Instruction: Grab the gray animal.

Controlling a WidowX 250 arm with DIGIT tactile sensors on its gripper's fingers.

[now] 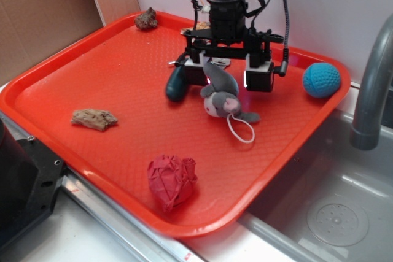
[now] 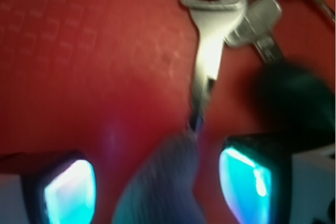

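Exterior view shows the gripper (image 1: 228, 78) low over the far half of the red tray (image 1: 55, 99), its two fingers spread wide with the upper part of the gray animal (image 1: 222, 96) between them; whether either pad touches the plush cannot be told. The toy's pale face and its white cord loop (image 1: 241, 131) trail toward the near side of the hand. Just beside one finger lies a dark teal capsule (image 1: 177, 86), leaving little room there. A blue knitted ball (image 1: 321, 80) sits well apart on the other side, near the tray rim and the gray faucet (image 1: 373, 90). A crumpled red paper ball (image 1: 172, 180) lies well in front near the front rim, a brown bark piece (image 1: 94, 119) sits out beyond the capsule over open tray, and a dark rock (image 1: 146, 19) rests behind by the far rim. Wrist view shows both glowing finger pads (image 2: 71, 192) apart, blurred gray plush (image 2: 163, 187) rising between them, and silver keys (image 2: 212, 19) lying ahead on the tray (image 2: 79, 66).
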